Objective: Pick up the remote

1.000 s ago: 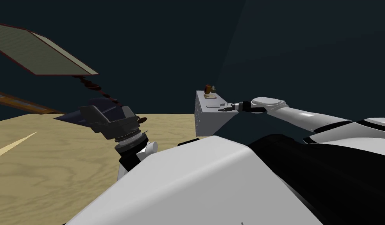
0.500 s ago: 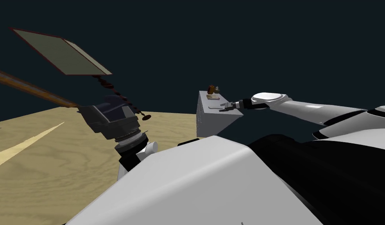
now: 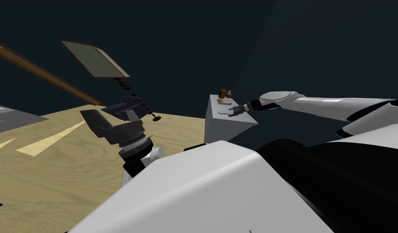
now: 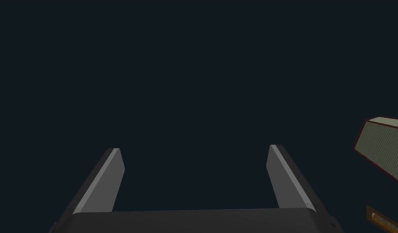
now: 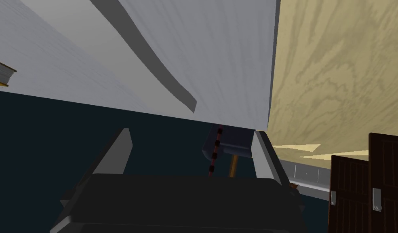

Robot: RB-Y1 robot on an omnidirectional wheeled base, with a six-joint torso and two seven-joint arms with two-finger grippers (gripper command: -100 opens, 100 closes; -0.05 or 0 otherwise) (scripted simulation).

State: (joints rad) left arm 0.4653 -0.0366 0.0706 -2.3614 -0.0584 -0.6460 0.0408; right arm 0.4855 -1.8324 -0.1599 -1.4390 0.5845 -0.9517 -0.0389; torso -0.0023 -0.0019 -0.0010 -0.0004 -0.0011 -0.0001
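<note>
The remote (image 5: 143,52), which I take to be the slim, curved dark grey strip, lies flat on top of the cabinet (image 3: 222,129). It is not yet picked up. The approach looks nearly done; the grasp and the lift are left.

The right gripper (image 3: 235,110) hangs at the cabinet's side edge, just beside the remote's near end. Its fingers (image 5: 119,151) stand wide apart with nothing between them. From the wrist, the remote runs away across the cabinet top ahead of the fingertips. It is close to them but apart from them, and it lies at a slant to the gripper's line. I judge that the hand must reach further in over the cabinet and turn to straddle the strip. Then it can close and raise it.

The right arm is stretched almost straight out to the cabinet, forearm about level, fingers pointing across the top. A book (image 3: 223,101) lies further along the cabinet top, beyond the remote.

The left gripper (image 4: 194,147) is spread and empty, held up near the chest, well apart from the cabinet.
</note>
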